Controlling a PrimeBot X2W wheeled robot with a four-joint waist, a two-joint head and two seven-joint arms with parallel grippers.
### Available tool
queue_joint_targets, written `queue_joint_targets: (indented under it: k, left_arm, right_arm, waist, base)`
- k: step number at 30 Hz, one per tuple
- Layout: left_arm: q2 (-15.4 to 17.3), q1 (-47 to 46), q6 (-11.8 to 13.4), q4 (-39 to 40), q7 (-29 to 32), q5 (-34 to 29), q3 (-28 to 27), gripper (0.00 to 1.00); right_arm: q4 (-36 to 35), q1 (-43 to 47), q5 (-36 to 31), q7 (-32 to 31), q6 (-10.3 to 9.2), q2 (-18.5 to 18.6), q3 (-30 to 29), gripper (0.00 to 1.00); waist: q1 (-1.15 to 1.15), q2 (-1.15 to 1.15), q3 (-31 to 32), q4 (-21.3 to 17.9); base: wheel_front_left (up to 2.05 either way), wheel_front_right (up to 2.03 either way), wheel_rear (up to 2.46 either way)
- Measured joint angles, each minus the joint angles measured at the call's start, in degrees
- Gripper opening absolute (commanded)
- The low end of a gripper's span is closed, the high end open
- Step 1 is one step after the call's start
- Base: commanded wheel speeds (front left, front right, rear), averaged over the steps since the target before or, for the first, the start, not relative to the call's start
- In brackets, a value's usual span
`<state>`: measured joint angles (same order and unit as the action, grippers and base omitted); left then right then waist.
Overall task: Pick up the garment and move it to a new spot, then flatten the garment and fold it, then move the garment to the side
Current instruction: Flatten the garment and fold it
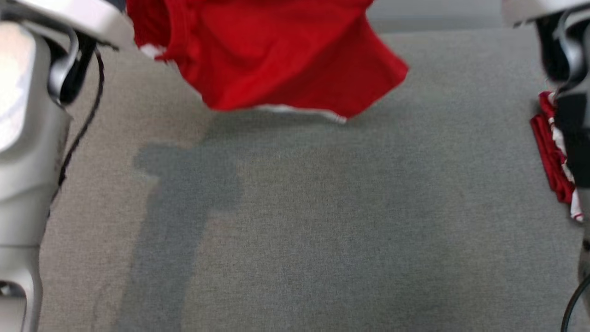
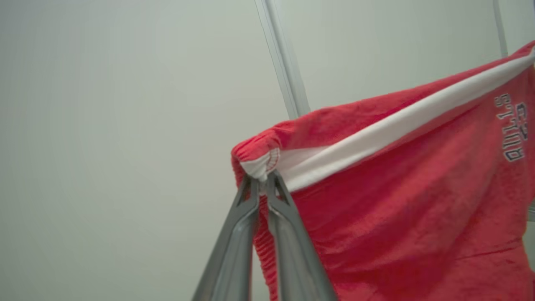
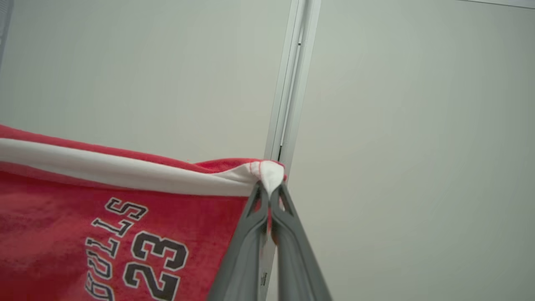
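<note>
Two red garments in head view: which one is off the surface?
The large red garment at the top, hanging above the grey surface; the red-and-white bundle lies at the right edge.

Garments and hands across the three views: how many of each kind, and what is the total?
Garments: 2, the held red Bulls garment and a red-and-white pile at the grey surface's right edge.
Hands: 2, left hand and right hand, each shut on the held garment.
Total: 4.
</note>
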<state>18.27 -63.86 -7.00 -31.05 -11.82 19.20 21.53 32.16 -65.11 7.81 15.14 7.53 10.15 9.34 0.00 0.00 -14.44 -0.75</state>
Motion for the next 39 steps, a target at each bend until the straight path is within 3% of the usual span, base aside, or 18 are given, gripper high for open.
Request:
queue_joint_targets:
  k: [6,11,14,26,39]
  left_arm:
    - [-3.38,-12.88,0.35,-6.23,-3.11,-2.26,-0.93,0.0]
    - [-4.93,-10.81,0.11,-7.89,-3.33,-1.78,-2.96,0.0]
    - [-5.76,-3.5,-0.21,-11.23,-3.32,-2.23,-1.23,0.0]
    - [-13.11,28.61,-0.51,-18.16,-3.32,6.43,-0.87,0.0]
    - [-13.7,49.32,-0.51,-16.67,-3.52,9.8,0.27,0.0]
  right_arm:
    - [0.48,-10.76,-5.0,0.0,0.01,0.49,-5.04,0.0]
    - [0.14,-8.96,-5.2,0.0,0.07,-0.7,-6.53,0.0]
    - [0.19,-1.53,-3.88,0.0,0.07,-0.98,-4.87,0.0]
    - [-1.57,34.05,5.38,-0.01,0.07,-1.12,-0.66,0.0]
    - [-2.49,56.65,7.35,0.0,0.04,-2.77,1.96,0.0]
  waist:
    - [0.0,0.0,-6.86,0.3]
    - [0.0,0.0,-9.2,-0.16]
    - [0.0,0.0,-9.4,-0.85]
    - [0.0,0.0,-5.1,-2.25]
    - [0.0,0.0,8.2,-3.23]
  base:
    - [0.0,0.0,0.0]
    - [0.0,0.0,0.0]
    - [0.0,0.0,0.0]
    - [0.0,0.0,0.0]
    - [0.0,0.0,0.0]
